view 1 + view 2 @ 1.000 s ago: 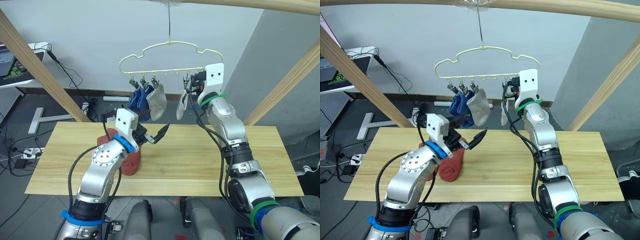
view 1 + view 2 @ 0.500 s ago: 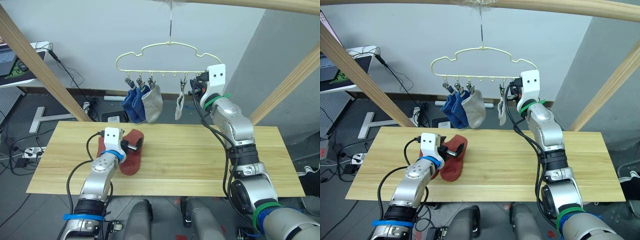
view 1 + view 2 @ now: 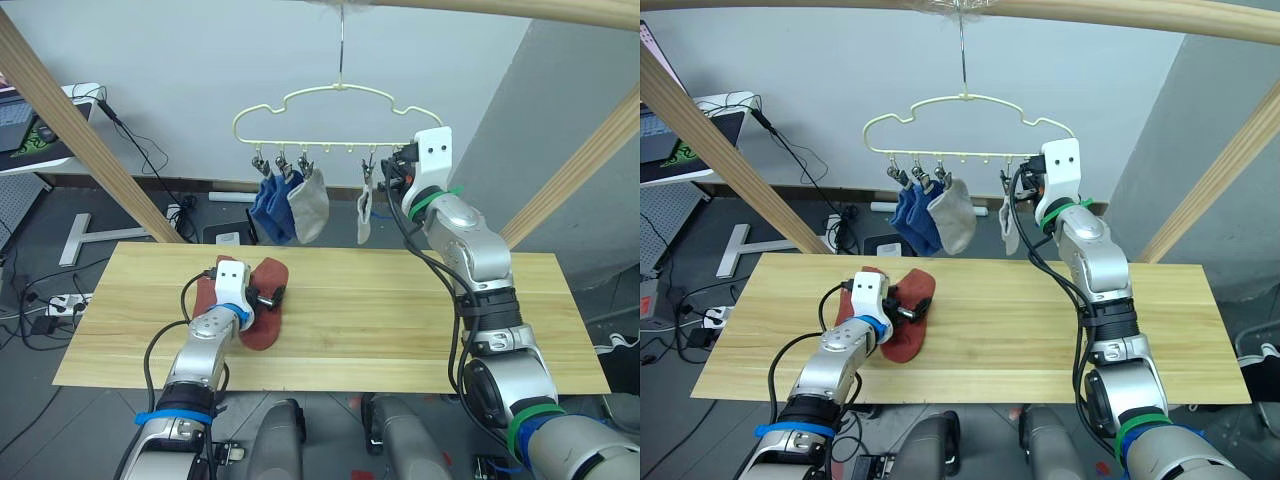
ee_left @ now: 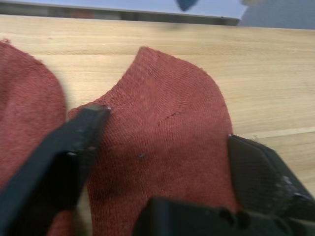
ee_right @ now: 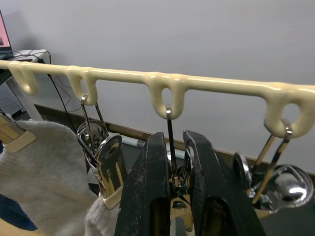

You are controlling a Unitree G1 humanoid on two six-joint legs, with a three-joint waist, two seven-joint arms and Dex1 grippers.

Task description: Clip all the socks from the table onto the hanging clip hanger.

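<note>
Rust-red fabric lies under the left gripper (image 4: pixel 162 162) on the table (image 3: pixel 420 320): two red socks (image 3: pixel 262 310) rest side by side near the table's left part, and the gripper's black fingers (image 4: pixel 64 157) are spread apart, one at each edge of the nearer red sock (image 4: pixel 162 147), starting to close on it. Above the table the pale-yellow clip hanger (image 3: pixel 320 105) hangs by its hook from a wooden pole (image 3: pixel 520 10). Two blue socks (image 3: pixel 270 205) and one light grey sock (image 3: pixel 312 205) hang from the clips at the hanger's left end, bunched together and touching. A second grey sock (image 3: pixel 365 215) hangs from a clip further right, just beside the right gripper (image 5: pixel 172 162). That gripper is raised to the hanger's bar, and its fingers are nearly together around a thin metal clip (image 5: pixel 172 172) hanging from a loop in the bar, with another clip (image 5: pixel 106 162) holding grey fabric close beside it.
</note>
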